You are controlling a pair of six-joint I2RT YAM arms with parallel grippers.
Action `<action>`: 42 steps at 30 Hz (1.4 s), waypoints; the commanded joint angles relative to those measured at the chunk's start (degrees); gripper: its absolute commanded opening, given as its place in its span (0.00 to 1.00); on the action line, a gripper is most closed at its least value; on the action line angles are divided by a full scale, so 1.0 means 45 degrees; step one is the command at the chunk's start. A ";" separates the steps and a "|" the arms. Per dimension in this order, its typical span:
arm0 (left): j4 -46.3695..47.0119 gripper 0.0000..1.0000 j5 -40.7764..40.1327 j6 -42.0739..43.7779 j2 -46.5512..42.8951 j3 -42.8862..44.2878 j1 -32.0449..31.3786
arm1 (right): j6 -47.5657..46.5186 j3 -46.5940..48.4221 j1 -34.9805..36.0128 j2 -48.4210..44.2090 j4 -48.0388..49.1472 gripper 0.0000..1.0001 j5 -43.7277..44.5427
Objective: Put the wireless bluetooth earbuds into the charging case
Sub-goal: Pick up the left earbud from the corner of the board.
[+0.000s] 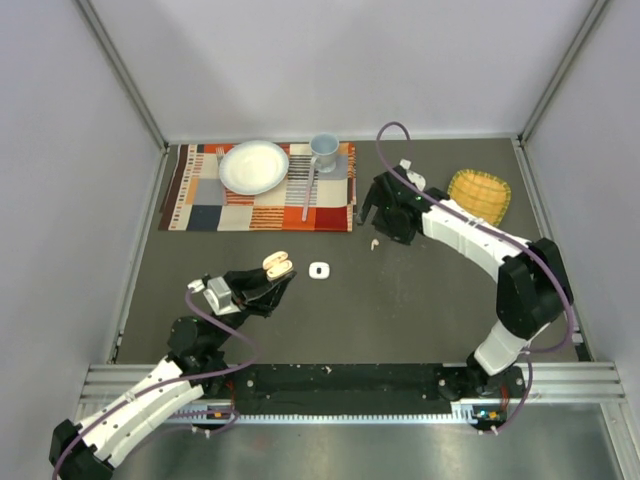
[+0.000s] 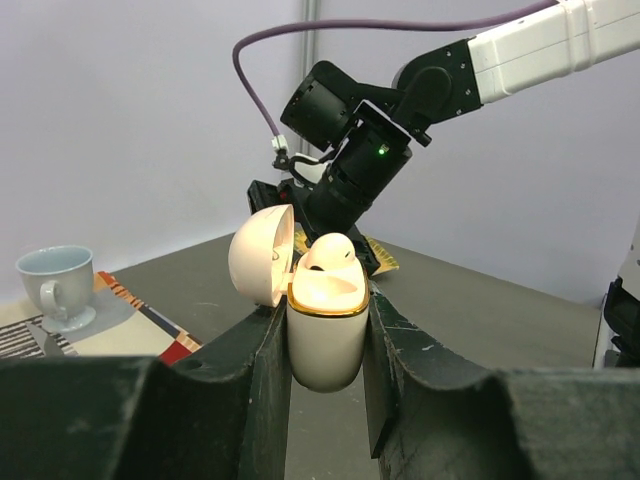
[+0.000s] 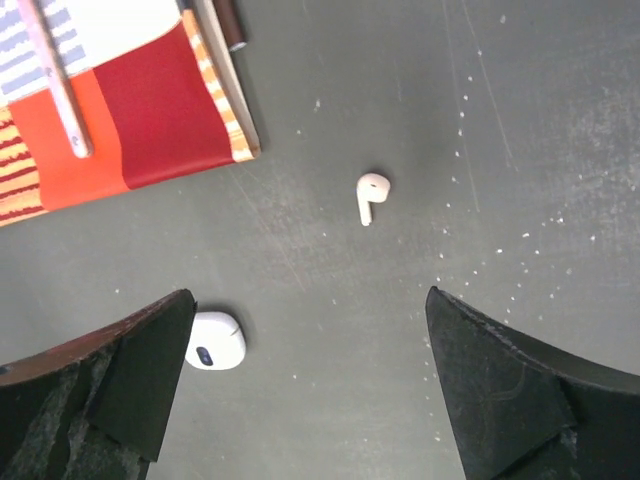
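Jaws of left gripper (image 2: 328, 345) are clamping the charging case (image 2: 325, 300) while right gripper (image 3: 305, 310) is gaping wide above an earbud (image 3: 371, 195).

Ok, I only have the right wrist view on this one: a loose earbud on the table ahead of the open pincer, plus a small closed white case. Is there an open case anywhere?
Observer: Yes. The left pincer is shut on an open case, gripped by its sides, with its lid flipped back.
Operator: Anything in it?
Observer: The left wrist view shows one earbud sitting in it.
Operator: Where is that relative to my closed one?
Observer: In the top view the closed case lies on the table just right of the held one, not touching it.
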 commanded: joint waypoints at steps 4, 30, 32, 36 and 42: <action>0.0258 0.00 -0.0198 0.0202 -0.0223 -0.1025 0.0011 | 0.0961 0.0727 -0.1374 0.1338 -0.0839 0.99 -0.2899; 0.0336 0.00 -0.0452 0.0436 -0.0125 -0.1064 0.0011 | 0.1352 0.2153 -0.1433 0.3604 -0.0858 0.48 -0.1830; 0.0336 0.00 -0.0471 0.0436 -0.0125 -0.1064 0.0030 | 0.1390 0.2212 -0.1433 0.3702 -0.0858 0.47 -0.1772; 0.0336 0.00 -0.0491 0.0436 -0.0067 -0.1064 0.0011 | 0.1488 0.2232 -0.1433 0.3917 -0.0858 0.42 -0.1654; 0.0336 0.00 -0.0510 0.0475 -0.0086 -0.1045 0.0011 | 0.1469 0.2349 -0.1453 0.4229 -0.0858 0.40 -0.1674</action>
